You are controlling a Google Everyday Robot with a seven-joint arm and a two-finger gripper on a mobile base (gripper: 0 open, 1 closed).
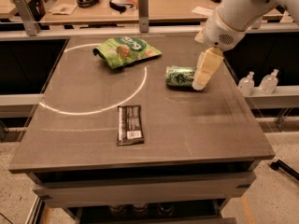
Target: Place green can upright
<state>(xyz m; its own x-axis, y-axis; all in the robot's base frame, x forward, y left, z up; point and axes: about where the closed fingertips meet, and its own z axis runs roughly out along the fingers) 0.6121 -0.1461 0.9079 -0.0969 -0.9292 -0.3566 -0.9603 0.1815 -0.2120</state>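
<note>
The green can lies on its side on the grey table, right of centre, its length running left to right. My gripper hangs from the white arm at the upper right and points down at the can's right end, covering that end. Whether it touches the can I cannot tell.
A flat green snack bag lies at the back left of the can. A dark wrapped bar lies near the front centre. A white arc line is painted on the table. Two small clear bottles stand on a ledge to the right.
</note>
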